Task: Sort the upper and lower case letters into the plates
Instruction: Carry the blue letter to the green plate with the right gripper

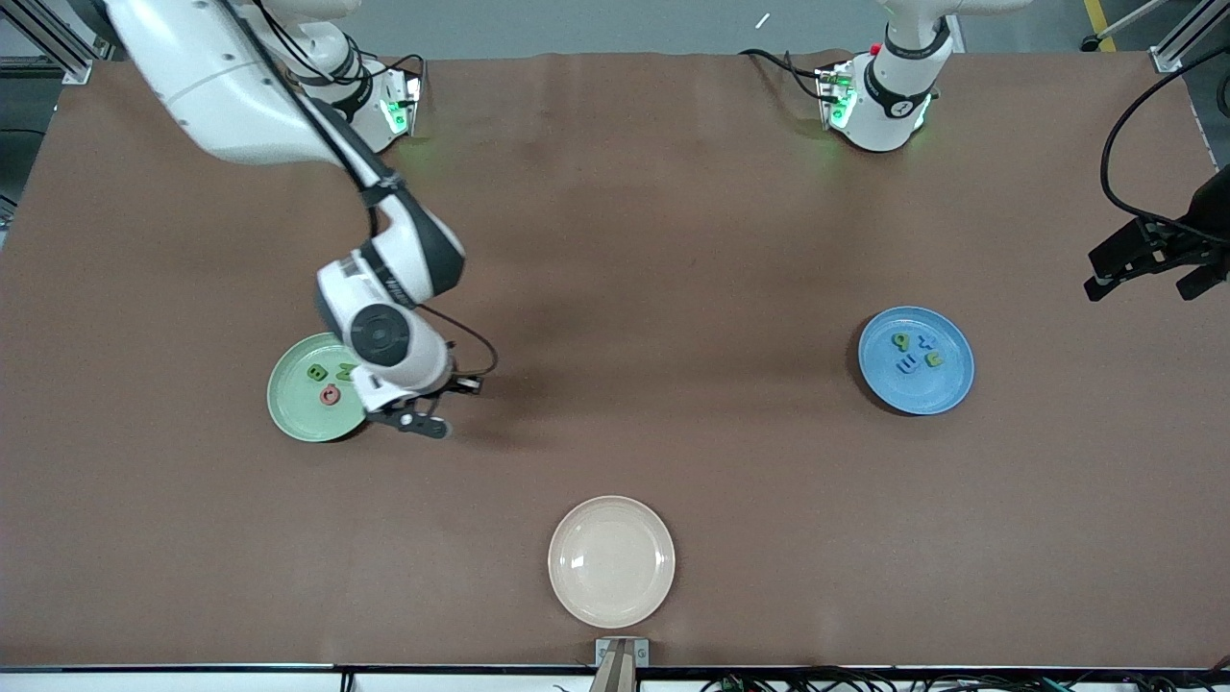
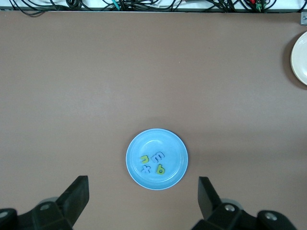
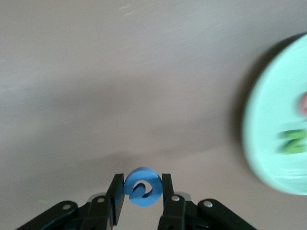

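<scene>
the step in hand looks like the last delivery: the right gripper [image 3: 142, 191] is closed on a blue letter [image 3: 142, 187], a round, curled shape pinched between its two fingers, and it hangs just beside the pale green plate [image 1: 293, 408], over the bare surface at the plate's rim on the side toward the middle of the surface. that plate lies toward the right arm's end, well in from the edges, and already carries three letters: a green one [image 1: 316, 372], a pink-red one [image 1: 330, 394], and another green one [image 1: 344, 371] half hidden under the arm. the blue plate [image 1: 947, 384] toward the left arm's end holds four letters [image 1: 914, 352], green and blue. the cream-white plate [image 1: 612, 559] near the front edge is empty.

the next move, as i judge it, calls for carrying the held letter over the green plate's middle, low enough that the light foam does not bounce out, then opening.

the left gripper [image 2: 144, 201] waits with its jaws wide apart, holding nothing, high over the surface near the blue plate.

only the right wrist view shows the held letter; in the front view the wrist hides it. the left wrist view and the front view both show the left gripper's spread.
</scene>
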### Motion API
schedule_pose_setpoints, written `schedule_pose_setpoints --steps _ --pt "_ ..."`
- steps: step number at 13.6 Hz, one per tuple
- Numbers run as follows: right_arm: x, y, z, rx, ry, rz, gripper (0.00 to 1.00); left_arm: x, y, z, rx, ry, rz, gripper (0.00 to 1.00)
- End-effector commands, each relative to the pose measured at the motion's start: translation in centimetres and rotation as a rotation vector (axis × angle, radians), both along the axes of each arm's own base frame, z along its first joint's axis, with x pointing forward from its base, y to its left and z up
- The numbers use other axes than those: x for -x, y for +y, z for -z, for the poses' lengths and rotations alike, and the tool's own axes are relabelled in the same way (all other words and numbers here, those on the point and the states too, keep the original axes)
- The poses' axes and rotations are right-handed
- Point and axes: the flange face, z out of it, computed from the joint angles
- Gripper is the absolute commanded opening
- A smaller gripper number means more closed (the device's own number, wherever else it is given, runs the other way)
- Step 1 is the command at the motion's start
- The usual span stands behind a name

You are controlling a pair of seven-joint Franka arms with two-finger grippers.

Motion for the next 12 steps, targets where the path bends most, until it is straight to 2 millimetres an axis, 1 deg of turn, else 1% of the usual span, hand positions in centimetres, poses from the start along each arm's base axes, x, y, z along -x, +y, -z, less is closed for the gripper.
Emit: schedule_pose_setpoints --steps 1,2,4,6,9,10,12 --pt "-0.1 -6.3 -2.6 -0.047 0.065 -0.064 0.0 0.4 0.3 -0.6 0.01 0.003 0.01 1.0" --pt "0.0 -7.7 -3.0 -0.044 0.082 -0.074 0.0 0.4 0.2 -0.6 0.01 0.002 0.011 1.0" --pt "1.2 -9.7 -3.3 -0.029 0.096 -0.098 0.0 0.4 0.2 -0.6 0.008 0.003 0.011 1.0" --pt "2.0 -12.2 -3.1 -0.022 0.109 -0.1 0.0 0.4 0.2 -0.6 0.008 0.003 0.011 1.0" --pt "4.2 -13.7 -1.2 -0.02 0.102 -0.1 0.0 0.4 0.0 -0.6 0.008 0.003 0.015 1.0" --pt "5.0 -14.6 -0.2 -0.024 0.097 -0.099 0.0 0.4 0.0 -0.6 0.008 0.003 0.015 1.0" --pt "6.0 -16.7 1.3 -0.045 0.076 -0.112 0.0 0.4 0.0 -0.6 0.008 0.002 0.015 1.0"
